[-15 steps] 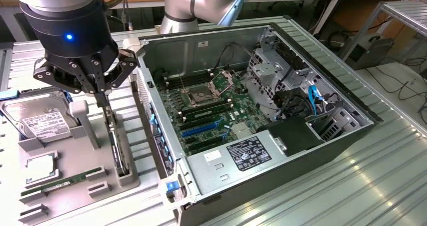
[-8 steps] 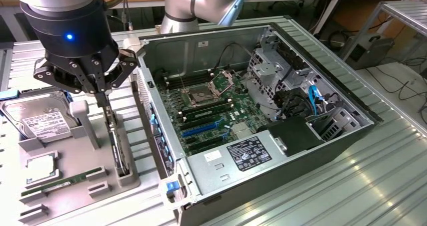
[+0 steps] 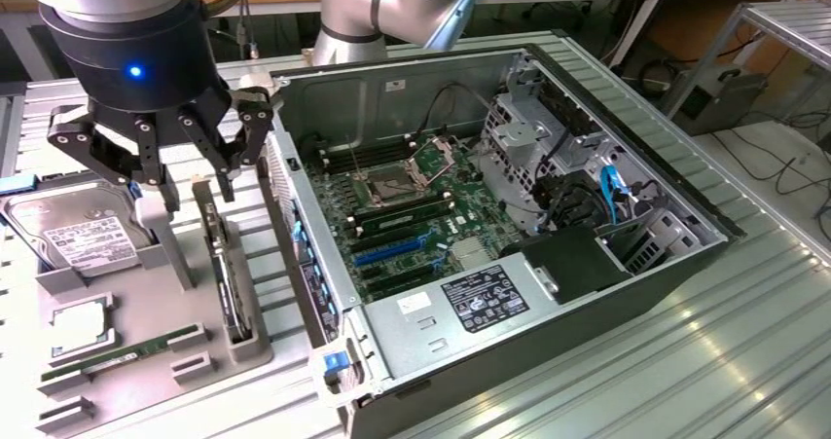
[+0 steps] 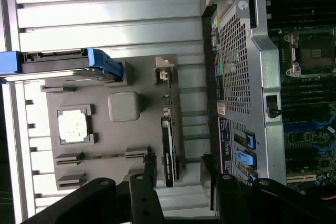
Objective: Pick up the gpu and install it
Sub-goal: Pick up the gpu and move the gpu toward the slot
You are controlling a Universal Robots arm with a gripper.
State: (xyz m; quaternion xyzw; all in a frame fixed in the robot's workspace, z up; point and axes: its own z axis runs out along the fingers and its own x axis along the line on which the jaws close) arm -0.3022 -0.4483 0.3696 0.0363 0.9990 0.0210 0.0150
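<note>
The gpu (image 3: 224, 264) is a slim black card standing on its edge in a slot of the grey parts tray (image 3: 162, 308), beside the open computer case (image 3: 520, 215). My gripper (image 3: 193, 181) hangs just above the card's far end with its fingers spread open and nothing between them. In the wrist view the gpu (image 4: 169, 153) lies below the gripper (image 4: 178, 169), whose black fingers stand one on each side of the card's line, apart from it.
The tray also carries a silver hard drive (image 3: 78, 230), a CPU (image 3: 81, 327) and a green RAM stick (image 3: 117, 354). The case's motherboard (image 3: 415, 215) lies exposed, with blue slots (image 3: 389, 249). The case's rear wall (image 4: 247, 77) stands close to the gpu.
</note>
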